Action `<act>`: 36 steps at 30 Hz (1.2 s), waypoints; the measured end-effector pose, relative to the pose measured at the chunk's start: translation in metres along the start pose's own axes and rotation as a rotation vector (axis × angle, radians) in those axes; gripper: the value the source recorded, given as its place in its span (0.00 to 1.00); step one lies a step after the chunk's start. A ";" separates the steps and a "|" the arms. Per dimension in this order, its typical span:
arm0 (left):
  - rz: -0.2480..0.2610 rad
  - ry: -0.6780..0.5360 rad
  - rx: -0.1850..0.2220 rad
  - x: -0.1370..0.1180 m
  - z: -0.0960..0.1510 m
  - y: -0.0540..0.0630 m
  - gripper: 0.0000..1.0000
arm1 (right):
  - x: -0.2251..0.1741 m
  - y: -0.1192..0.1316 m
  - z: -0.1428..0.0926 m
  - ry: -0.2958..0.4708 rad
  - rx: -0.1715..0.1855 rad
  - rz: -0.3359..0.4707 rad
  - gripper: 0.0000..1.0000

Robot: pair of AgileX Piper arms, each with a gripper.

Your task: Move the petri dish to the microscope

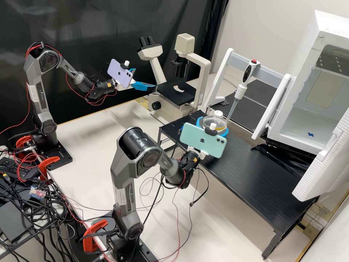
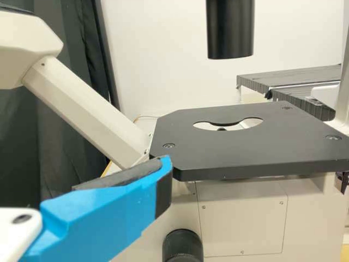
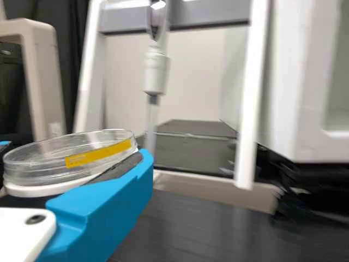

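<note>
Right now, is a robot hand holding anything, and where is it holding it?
Yes, the right gripper holds the clear petri dish by its round sides, low down near the white base. The left gripper holds nothing.

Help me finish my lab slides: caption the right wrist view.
Petri dish with yellow label in the right pincer, an upright pipette beyond.
</note>
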 end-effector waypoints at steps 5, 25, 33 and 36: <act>0.000 0.000 0.000 0.000 0.000 0.000 1.00 | 0.007 -0.019 -0.021 0.088 -0.027 -0.070 0.00; 0.000 0.000 0.000 0.000 0.000 0.000 1.00 | 0.062 -0.086 -0.066 0.182 -0.089 -0.290 0.00; 0.000 0.000 0.000 0.000 0.000 0.000 1.00 | 0.088 -0.096 -0.078 0.175 -0.072 -0.289 0.00; 0.000 0.000 0.000 0.000 0.000 0.000 1.00 | 0.102 -0.096 -0.080 0.169 -0.075 -0.287 0.00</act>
